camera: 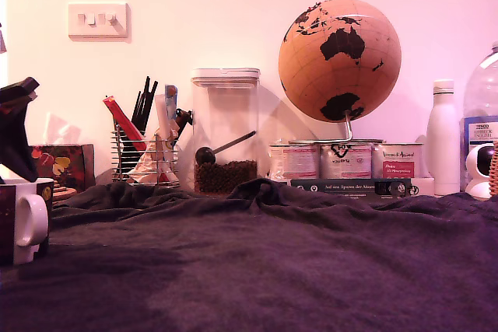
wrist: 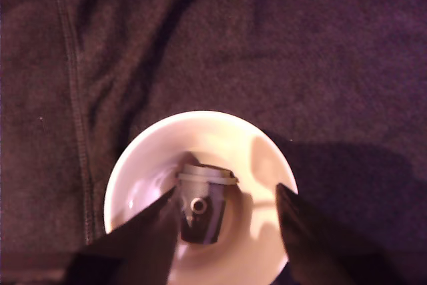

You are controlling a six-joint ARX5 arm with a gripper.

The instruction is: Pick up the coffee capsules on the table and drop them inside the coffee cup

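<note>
The claw (wrist: pixel 227 228) hangs released above the coffee cup (wrist: pixel 133 171); the capsule (wrist: pixel 200 208) already lies inside. Lifting away carelessly could clip the rim and tip the cup

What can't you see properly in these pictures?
- Coffee cup: cut off by the exterior view's left edge.
- Coffee capsule: unseen in the exterior view, hidden by the cup's wall.
- Gripper: only its fingers show in the wrist view; mostly off-frame in the exterior view.
- Tin labels: too small to read.

a home setting, wall light switch (camera: pixel 98 19), cork globe (camera: pixel 339 60), coffee bean canister (camera: pixel 226 131), cloth-draped table (camera: pixel 272 262)
</note>
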